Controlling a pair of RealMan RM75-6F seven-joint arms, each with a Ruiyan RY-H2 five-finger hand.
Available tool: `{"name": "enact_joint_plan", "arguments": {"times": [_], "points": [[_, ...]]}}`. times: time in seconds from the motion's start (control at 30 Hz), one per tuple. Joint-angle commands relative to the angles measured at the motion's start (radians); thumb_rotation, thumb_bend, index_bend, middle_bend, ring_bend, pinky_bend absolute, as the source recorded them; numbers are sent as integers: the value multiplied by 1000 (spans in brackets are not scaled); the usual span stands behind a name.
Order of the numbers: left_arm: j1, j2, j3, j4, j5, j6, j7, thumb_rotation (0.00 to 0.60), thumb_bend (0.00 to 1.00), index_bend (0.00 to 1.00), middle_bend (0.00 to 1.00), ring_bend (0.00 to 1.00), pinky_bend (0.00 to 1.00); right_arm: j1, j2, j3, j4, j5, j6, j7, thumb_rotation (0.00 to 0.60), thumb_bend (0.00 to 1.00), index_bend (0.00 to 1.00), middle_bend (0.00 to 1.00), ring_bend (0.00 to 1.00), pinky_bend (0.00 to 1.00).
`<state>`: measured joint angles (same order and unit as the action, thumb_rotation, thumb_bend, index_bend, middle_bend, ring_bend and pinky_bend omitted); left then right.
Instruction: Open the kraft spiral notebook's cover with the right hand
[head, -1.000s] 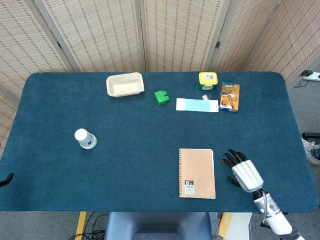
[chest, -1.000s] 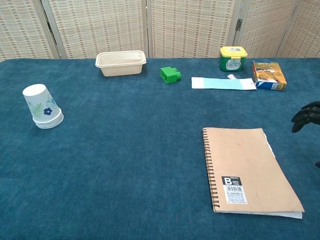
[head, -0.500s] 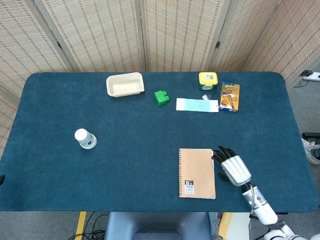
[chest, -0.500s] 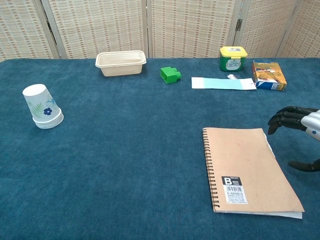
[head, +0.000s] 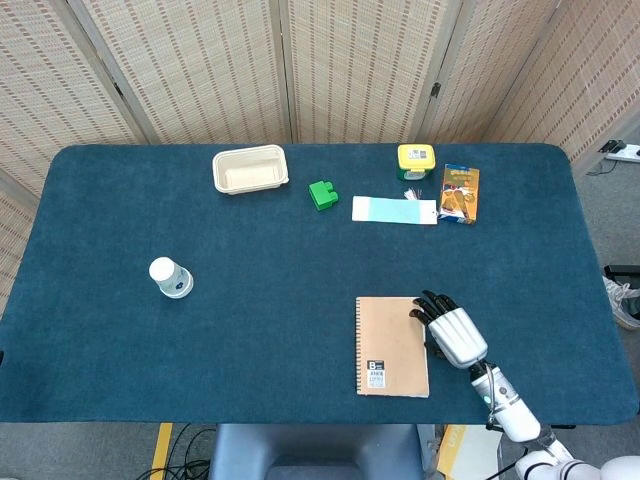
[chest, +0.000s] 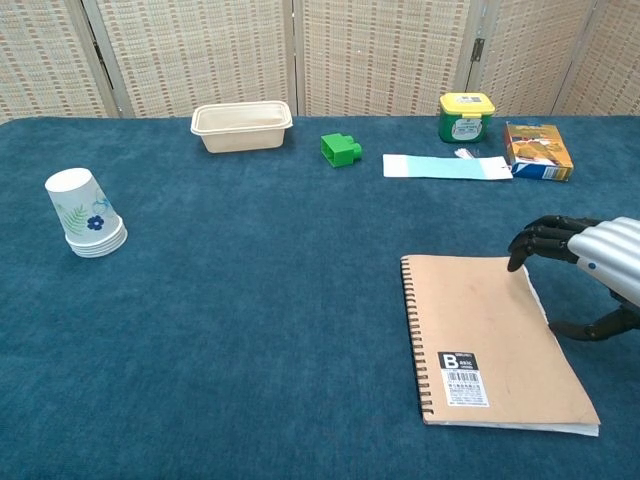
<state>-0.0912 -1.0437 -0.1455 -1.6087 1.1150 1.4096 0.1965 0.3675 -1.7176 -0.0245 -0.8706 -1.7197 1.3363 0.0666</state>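
Note:
The kraft spiral notebook (head: 390, 345) (chest: 487, 340) lies shut on the blue table near its front edge, spiral binding on its left side, a black "B" label at the lower left of the cover. My right hand (head: 452, 330) (chest: 590, 275) is at the notebook's right edge, its dark fingertips (chest: 528, 244) curled over the upper right corner of the cover and its thumb lower down by the page edge. The hand holds nothing. My left hand shows in neither view.
At the back stand a cream tray (head: 250, 168), a green block (head: 322, 194), a light blue strip (head: 394, 210), a yellow-lidded jar (head: 416, 160) and an orange box (head: 460, 193). A stack of paper cups (head: 171, 278) sits at the left.
My right hand has moved left from beside the notebook onto its upper right corner. The notebook has shifted slightly to the left.

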Motion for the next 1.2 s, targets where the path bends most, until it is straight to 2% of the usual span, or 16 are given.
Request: {"name": "enact_joint_plan", "arguments": {"times": [0.03, 1.2], "points": [[0, 0, -1, 1, -4, -4, -2, 600, 260, 101, 72, 93, 205, -6, 6, -5, -5, 1, 13, -2, 600, 249, 309, 243, 136, 240], [-2, 3, -4, 0, -10, -16, -2, 600, 259, 101, 72, 93, 205, -1, 1, -31, 7, 28, 10, 17, 600, 249, 309, 238, 136, 240]]}}
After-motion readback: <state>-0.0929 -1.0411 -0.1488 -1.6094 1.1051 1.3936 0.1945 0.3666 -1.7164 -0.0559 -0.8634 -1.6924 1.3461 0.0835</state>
